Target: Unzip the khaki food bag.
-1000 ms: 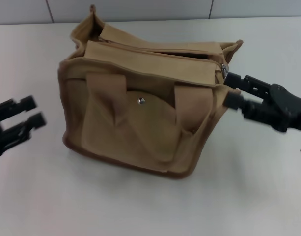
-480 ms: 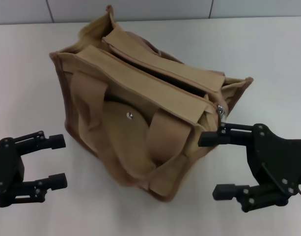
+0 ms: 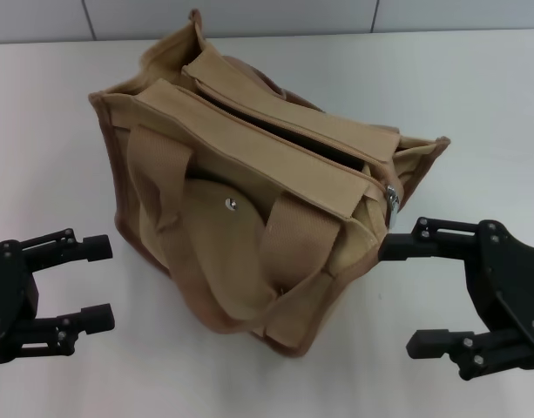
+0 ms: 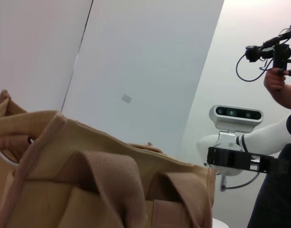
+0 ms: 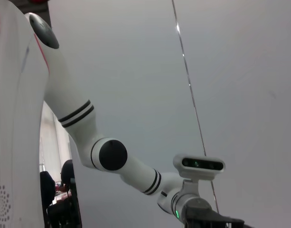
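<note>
Tan canvas of the khaki food bag is being shown mid-table in the head view, its silver zipper pull hanging at the right end. Both wide-spread grippers, left gripper and right gripper, are being held beside it, untouching. The bag's top and handles are being shown by the left wrist view.

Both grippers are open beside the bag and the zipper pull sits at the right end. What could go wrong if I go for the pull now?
1. The pull is small and hangs over the bag's end corner; the right gripper is open just below it and could pinch fabric instead.
2. The left gripper is open and apart from the bag, so nothing anchors it; tugging the zipper may drag or tip it.
3. The near handle droops over the front and could snag a finger.
</note>
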You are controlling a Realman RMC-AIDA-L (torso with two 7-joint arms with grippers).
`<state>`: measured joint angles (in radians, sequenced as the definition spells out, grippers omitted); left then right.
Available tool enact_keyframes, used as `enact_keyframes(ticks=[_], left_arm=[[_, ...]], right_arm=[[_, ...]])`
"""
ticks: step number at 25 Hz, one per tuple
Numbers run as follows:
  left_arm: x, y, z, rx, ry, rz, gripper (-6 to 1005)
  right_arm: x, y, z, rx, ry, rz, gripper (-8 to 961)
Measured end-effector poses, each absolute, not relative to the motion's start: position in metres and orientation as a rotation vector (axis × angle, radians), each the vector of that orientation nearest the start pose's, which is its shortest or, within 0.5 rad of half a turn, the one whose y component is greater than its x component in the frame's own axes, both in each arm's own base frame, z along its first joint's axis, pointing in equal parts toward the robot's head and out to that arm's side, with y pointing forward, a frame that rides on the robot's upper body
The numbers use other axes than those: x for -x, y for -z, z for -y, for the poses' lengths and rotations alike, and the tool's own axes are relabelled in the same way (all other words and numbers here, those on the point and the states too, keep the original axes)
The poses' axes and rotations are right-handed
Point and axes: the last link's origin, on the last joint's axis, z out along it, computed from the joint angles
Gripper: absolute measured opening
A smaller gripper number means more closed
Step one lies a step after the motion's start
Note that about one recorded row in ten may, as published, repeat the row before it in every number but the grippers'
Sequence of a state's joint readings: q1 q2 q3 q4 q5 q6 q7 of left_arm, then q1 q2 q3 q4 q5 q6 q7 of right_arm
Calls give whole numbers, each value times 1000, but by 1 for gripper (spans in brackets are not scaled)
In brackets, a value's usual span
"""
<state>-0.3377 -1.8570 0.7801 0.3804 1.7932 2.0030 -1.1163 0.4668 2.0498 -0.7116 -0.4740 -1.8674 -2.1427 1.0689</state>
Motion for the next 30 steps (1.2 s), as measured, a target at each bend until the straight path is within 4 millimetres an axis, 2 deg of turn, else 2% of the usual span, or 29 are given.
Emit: enact_keyframes(ticks=[14, 30], left_arm=[[310, -58, -227, 2850, 1091, 538, 846], [308, -54, -228, 2874, 1091, 542, 846]], right_arm=[[-245, 3, -244, 2981, -1282, -289, 805], [-245, 6, -246, 3020, -1240, -332, 805]])
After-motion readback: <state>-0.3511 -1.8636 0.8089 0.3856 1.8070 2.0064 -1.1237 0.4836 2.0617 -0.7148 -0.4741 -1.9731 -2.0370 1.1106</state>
